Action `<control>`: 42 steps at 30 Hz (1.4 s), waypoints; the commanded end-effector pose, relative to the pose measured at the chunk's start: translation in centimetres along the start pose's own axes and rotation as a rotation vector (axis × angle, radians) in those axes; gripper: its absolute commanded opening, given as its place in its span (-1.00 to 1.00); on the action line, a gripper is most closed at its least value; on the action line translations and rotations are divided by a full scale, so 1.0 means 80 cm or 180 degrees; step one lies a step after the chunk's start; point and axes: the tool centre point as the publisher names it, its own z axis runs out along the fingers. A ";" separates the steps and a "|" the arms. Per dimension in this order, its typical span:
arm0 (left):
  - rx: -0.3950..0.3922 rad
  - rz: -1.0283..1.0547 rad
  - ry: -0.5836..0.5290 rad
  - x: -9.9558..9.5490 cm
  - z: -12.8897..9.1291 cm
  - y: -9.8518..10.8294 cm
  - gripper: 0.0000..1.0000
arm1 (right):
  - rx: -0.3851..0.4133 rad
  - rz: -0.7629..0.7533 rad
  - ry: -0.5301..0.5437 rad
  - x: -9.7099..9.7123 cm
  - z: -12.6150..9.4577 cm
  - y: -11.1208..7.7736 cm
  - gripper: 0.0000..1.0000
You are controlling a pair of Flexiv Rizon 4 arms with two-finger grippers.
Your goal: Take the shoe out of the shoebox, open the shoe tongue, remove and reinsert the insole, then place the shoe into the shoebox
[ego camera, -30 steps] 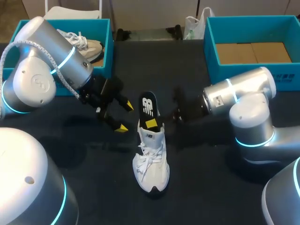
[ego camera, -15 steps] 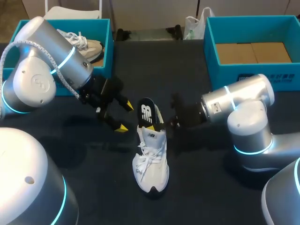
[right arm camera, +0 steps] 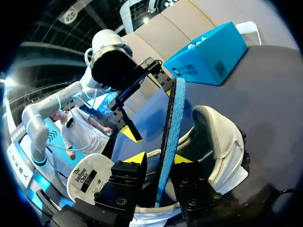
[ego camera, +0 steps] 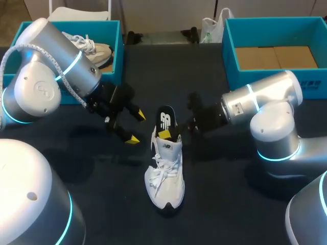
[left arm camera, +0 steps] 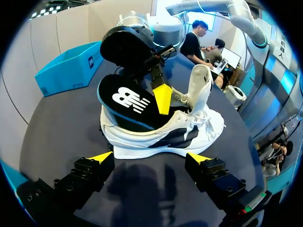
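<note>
I counted two shoes, a white shoe (ego camera: pixel 164 178) and a beige shoe (ego camera: pixel 99 51), plus one insole (ego camera: pixel 165 120). Two boxes stood there: left shoebox (ego camera: pixel 116 41), right shoebox (ego camera: pixel 227 46).

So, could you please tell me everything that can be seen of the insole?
The insole is thin and slightly curved. It is black on top with a white logo, and its blue edge looks like foam. One end sits inside the white shoe. The end with the logo sticks out, tilted upward, past the heel. The right gripper is shut on it, with one finger on each face. The left gripper is open and does not touch it.
</note>
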 end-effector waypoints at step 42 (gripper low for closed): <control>-0.0011 0.0001 0.0001 0.000 -0.001 -0.001 1.00 | 0.0167 0.0106 0.0068 0.007 0.002 -0.003 -0.36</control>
